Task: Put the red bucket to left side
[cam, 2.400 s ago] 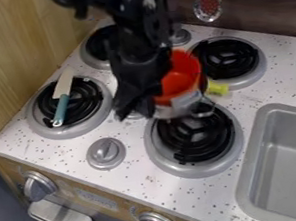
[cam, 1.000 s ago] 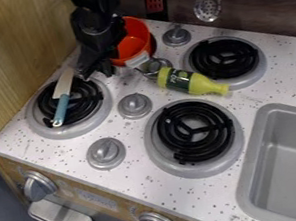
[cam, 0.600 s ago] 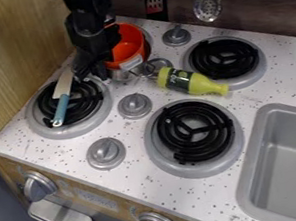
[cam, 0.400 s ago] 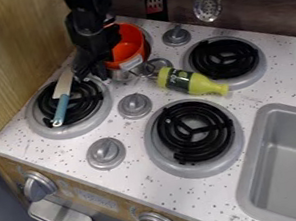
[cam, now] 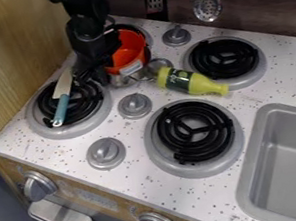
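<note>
The red bucket [cam: 128,50], orange-red inside with a metal handle, is at the back left burner, its opening tilted toward the camera. My gripper [cam: 91,74] hangs at the bucket's left side, between it and the knife on the front left burner. The arm covers the bucket's left edge, and whether the two touch is hidden.
A knife [cam: 62,98] with a blue handle lies on the front left burner [cam: 39,124]. Right of the bucket lies a yellow-green bottle [cam: 192,81]. Stove knobs [cam: 135,106] stand between the burners. The sink [cam: 289,162] is at the right, a wooden wall [cam: 16,52] at the left.
Over the frames, the gripper and the red bucket have moved from the middle of the stove to the back left. Most recently the bucket has dropped slightly and tipped toward the camera.
</note>
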You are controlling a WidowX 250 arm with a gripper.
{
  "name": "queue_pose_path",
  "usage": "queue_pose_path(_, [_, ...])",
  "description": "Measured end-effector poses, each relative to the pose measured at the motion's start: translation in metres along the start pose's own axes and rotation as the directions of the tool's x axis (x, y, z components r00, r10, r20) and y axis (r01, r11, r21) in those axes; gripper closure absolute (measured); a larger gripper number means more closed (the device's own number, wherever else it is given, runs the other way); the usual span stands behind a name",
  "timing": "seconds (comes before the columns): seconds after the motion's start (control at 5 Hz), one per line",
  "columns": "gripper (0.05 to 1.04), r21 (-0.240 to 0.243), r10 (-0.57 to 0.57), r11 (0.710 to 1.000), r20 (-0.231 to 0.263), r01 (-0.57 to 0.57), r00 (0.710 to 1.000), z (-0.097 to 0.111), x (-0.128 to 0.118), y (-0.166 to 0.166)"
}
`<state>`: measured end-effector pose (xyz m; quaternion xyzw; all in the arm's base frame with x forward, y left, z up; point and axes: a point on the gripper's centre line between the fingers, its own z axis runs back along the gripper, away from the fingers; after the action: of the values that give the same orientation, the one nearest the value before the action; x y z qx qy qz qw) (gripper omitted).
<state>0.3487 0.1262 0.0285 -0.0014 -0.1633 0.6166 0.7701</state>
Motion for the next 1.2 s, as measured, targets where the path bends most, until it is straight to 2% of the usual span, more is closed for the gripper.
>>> queue_pose_path(0.2, [0.729,-0.009,-0.027,1.000,0.005,0.027,1.000,0.000,0.001,-0.002])
queue_pose_path(0.4, [0.423,-0.007,-0.054,0.998,0.036,0.054,0.998,0.000,0.004,-0.002])
queue_pose_path(0.6, [0.141,0.042,-0.072,0.997,0.029,0.071,0.997,0.002,-0.001,0.002])
queue_pose_path(0.8, [0.079,0.073,-0.090,0.994,0.042,0.087,0.995,0.008,0.000,-0.001])
queue_pose_path(1.0, [0.083,0.103,-0.127,0.987,0.048,0.122,0.991,0.028,-0.002,-0.007])
queue_pose_path(1.2, [0.084,0.125,-0.157,0.981,0.071,0.148,0.985,0.057,-0.022,-0.015])
